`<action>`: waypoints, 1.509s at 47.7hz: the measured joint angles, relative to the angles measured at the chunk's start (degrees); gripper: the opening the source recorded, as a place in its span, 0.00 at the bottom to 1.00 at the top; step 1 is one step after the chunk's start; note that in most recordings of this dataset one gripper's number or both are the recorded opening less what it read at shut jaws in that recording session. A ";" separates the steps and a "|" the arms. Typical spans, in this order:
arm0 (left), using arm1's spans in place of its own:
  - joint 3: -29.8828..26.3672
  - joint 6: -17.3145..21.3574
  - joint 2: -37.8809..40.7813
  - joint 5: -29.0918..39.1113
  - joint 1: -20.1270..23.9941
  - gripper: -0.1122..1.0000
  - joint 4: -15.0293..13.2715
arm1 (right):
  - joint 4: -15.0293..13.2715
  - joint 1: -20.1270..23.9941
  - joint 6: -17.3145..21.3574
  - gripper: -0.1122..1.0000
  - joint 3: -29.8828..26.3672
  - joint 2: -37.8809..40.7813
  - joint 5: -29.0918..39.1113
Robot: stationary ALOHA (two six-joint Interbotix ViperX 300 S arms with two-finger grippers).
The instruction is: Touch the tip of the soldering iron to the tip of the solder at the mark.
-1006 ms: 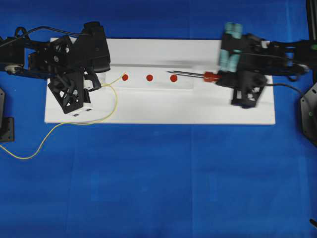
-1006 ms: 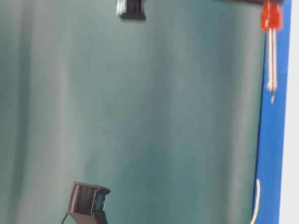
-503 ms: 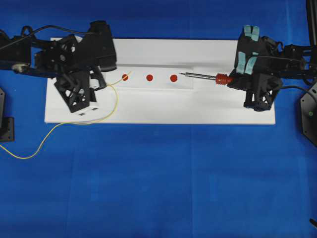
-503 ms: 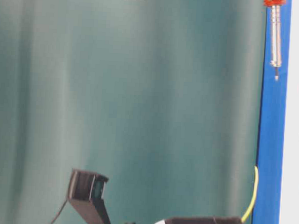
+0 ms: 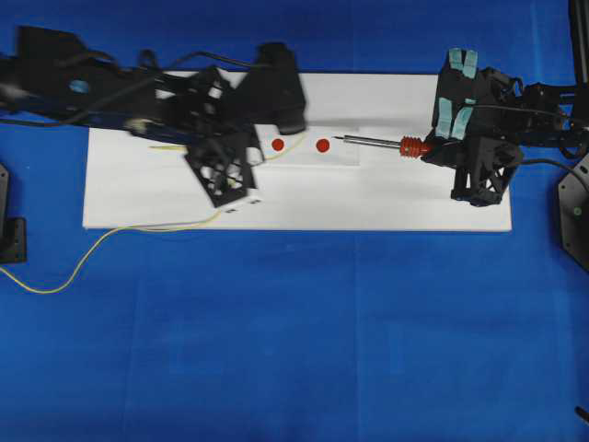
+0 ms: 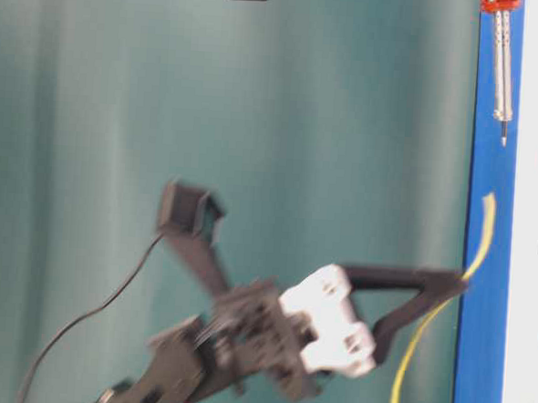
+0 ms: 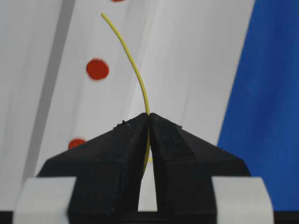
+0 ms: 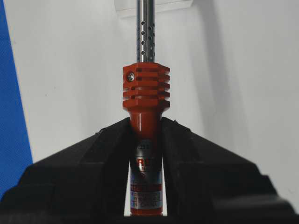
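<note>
Between your left fingers [image 7: 148, 122]: the solder [image 7: 135, 70] is pinched, the two black pads clenched tight on the thin yellow wire; its free end arcs up and away over the white board [image 7: 196, 56].
Left solder tip: it ends near the red marks [image 7: 97, 69], raised off the board in the table-level view, pointing toward the iron.
Solder tail: behind your left gripper [image 5: 276, 147] the wire [image 5: 110, 238] runs across the board, over its front edge and loops loosely on the blue worktop [image 5: 294, 350].
Right fingers [image 8: 112, 154]: clenched on the red-and-silver handle of the soldering iron [image 8: 145, 93], just behind the red ribbed collar.
Right gripper [image 5: 433, 147]: it holds the iron roughly level over the right part of the board.
Iron shaft: silver and perforated, it points left along the row of marks [image 5: 322, 145].
Iron tip [image 5: 337, 139]: just right of the rightmost red mark; you can see clear space between it and the solder's end.
Board: white, lying flat on the worktop, two red marks showing and your left arm covering the board farther left.
</note>
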 measured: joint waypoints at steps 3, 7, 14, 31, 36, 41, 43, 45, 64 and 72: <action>-1.23 0.09 1.76 -0.18 -0.09 0.12 0.00 | -0.09 0.00 0.00 0.16 0.00 0.09 0.00; -2.29 0.09 3.34 -1.49 -0.09 0.12 -0.09 | -0.09 0.00 0.00 0.16 0.00 0.09 0.00; -2.55 0.00 5.19 -3.52 -0.09 0.12 0.00 | -0.09 0.00 0.00 0.16 0.00 0.09 -0.18; -2.29 -0.44 6.24 -3.96 -0.09 0.12 -0.09 | -0.09 -0.35 0.00 0.16 -0.09 1.14 -0.26; -2.37 -0.44 6.24 -3.96 -0.09 0.12 0.00 | 0.00 -0.35 0.00 0.16 -0.44 2.29 -0.26; -2.37 -0.35 6.24 -3.96 -0.09 0.12 -0.09 | -0.09 -0.35 0.00 0.16 -1.05 3.60 -0.26; -2.37 -0.35 6.24 -3.87 -0.09 0.12 0.00 | -0.09 -0.35 0.00 0.16 -1.41 4.31 -0.18; -2.29 -0.26 6.24 -3.87 -0.09 0.12 -0.09 | -0.09 -0.35 0.00 0.16 -1.85 4.83 -0.18; -2.37 -0.18 6.24 -2.99 -0.09 0.12 -0.09 | -0.09 -0.35 0.00 0.16 -4.39 9.14 2.55; -2.29 0.00 6.24 -2.72 -0.09 0.12 -0.09 | -0.09 -0.35 0.00 0.16 -4.66 9.32 2.90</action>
